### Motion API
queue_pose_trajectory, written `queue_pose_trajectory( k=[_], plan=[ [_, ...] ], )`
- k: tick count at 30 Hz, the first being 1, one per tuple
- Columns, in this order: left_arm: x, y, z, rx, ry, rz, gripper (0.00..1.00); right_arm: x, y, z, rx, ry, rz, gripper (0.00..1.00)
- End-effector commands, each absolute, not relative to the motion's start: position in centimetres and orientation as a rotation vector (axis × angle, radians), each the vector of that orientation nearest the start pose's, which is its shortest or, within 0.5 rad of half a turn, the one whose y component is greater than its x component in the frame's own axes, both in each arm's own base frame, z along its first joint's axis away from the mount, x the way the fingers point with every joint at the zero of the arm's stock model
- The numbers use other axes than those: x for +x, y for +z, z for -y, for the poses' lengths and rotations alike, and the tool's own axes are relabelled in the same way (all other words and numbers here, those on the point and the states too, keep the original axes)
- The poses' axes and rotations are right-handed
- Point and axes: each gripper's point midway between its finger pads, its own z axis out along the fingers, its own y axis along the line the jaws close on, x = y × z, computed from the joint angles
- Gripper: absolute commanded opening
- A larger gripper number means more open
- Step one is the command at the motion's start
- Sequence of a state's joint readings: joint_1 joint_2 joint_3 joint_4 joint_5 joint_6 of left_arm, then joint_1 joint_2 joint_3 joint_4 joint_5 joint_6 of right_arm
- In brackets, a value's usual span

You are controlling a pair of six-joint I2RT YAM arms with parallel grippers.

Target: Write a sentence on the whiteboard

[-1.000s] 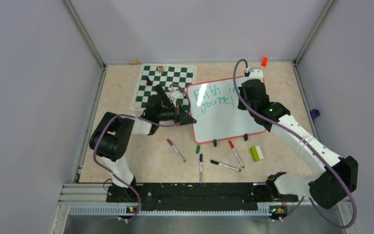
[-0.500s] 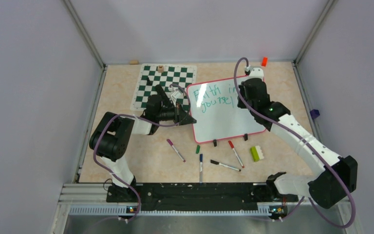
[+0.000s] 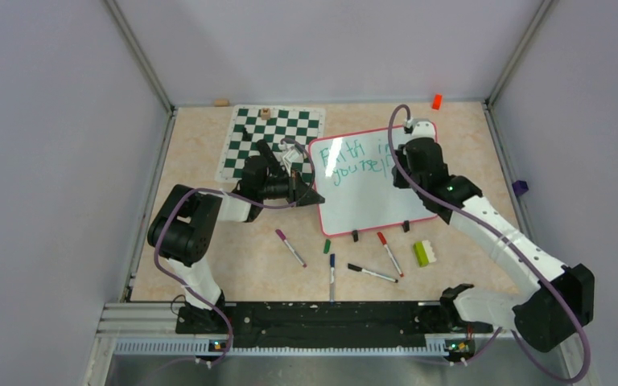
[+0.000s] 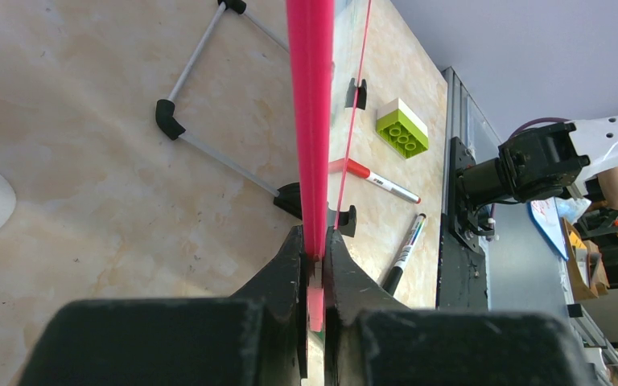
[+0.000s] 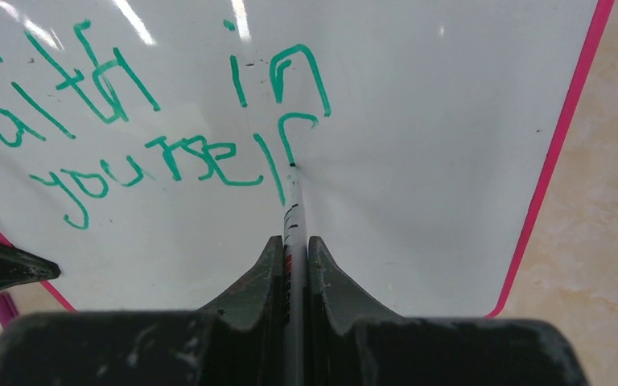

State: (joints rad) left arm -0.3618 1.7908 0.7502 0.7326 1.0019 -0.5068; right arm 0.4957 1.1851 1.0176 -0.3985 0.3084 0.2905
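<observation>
Two clamps: left gripper [image 4: 314, 245] on whiteboard [image 3: 368, 197] edge, right gripper [image 5: 294, 253] on marker [image 5: 294, 213], tip touching the sentence [image 5: 197, 161].

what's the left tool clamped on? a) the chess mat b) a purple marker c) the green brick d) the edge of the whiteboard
d: in the left wrist view the left tool is shut on the red-pink edge of the whiteboard, which runs edge-on between its fingers.
</observation>
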Motion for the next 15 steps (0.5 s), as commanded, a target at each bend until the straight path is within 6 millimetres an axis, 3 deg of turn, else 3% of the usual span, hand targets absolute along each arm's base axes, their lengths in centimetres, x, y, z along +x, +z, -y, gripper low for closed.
queue_pose_trajectory(
  k=[1,5,15],
  plan=[
    [29.8,10.7,28.5,0.638,-1.517,-1.946,0.00,32.2,20.5,-12.6,-0.026,0.151,-2.132,0.00],
    [29.8,10.6,28.5,0.636,-1.516,-1.948,0.00,31.8,20.4,-12.5,-0.022,0.152,-2.133,0.00],
    [29.8,10.6,28.6,0.638,-1.516,-1.949,0.00,32.7,23.9,-12.7,-0.016,0.174,-2.051,0.00]
  ],
)
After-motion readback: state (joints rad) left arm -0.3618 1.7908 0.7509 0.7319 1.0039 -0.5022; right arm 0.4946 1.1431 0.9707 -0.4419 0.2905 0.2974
